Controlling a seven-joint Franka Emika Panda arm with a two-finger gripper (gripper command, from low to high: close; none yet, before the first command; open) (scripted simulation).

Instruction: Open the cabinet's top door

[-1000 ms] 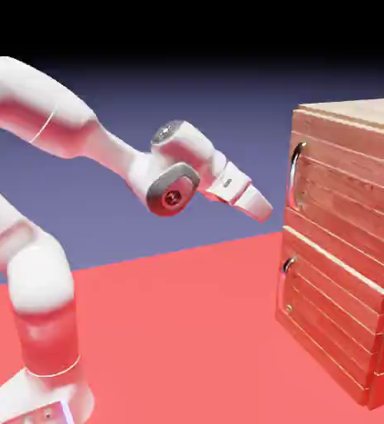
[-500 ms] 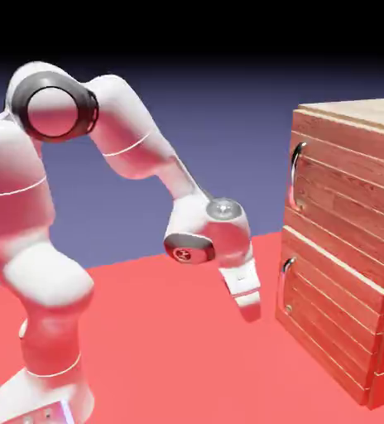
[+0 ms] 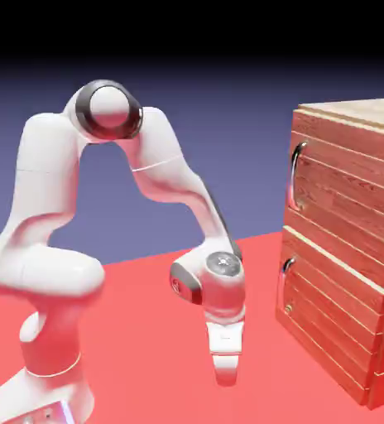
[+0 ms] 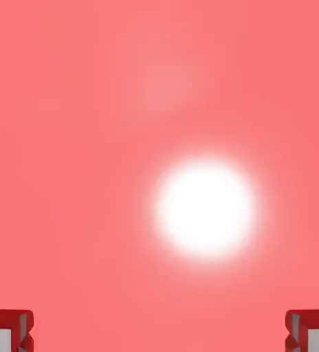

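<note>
jaws wide and empty over table (image 3: 146, 281), top door (image 3: 344, 199) well right

The white, round-jointed robot arm (image 3: 154, 178) rises from its base at the lower left of the exterior view, arches up to a grey-capped elbow joint at the top, then bends steeply down to a wrist with grey-ringed joints. From the wrist the white two-finger gripper (image 3: 225, 377) hangs pointing straight down, low and close above the red surface (image 3: 146, 331). In the hand view the jaws stand wide apart, with nothing between them.
</note>
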